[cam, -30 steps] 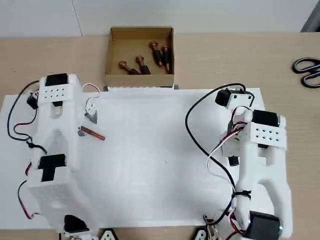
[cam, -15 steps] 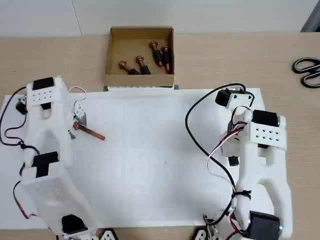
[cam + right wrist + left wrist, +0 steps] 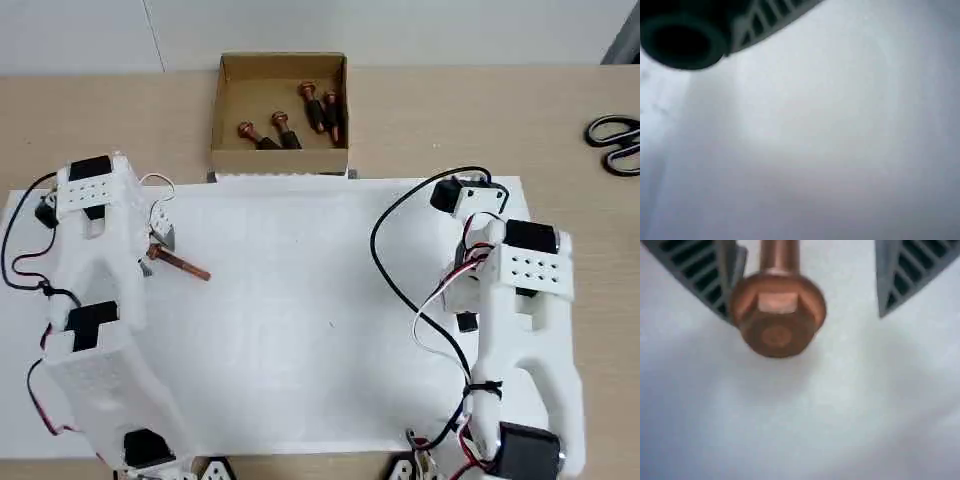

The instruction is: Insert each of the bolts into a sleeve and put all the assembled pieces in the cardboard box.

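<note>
Cardboard box holds 4 assembled pcs.

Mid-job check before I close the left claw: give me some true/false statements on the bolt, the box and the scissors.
1. The bolt lies on the white sheet with its head between the fingers of the left claw. True.
2. The left claw is clamped shut on the bolt. False: it is open, with a clear gap beside the head on one side.
3. The cardboard box holds four assembled pieces. True.
4. The scissors lie inside the box. False: they lie on the bare table at the far right edge.
5. The bolt on the sheet already wears a sleeve. False: its shank is bare.
</note>
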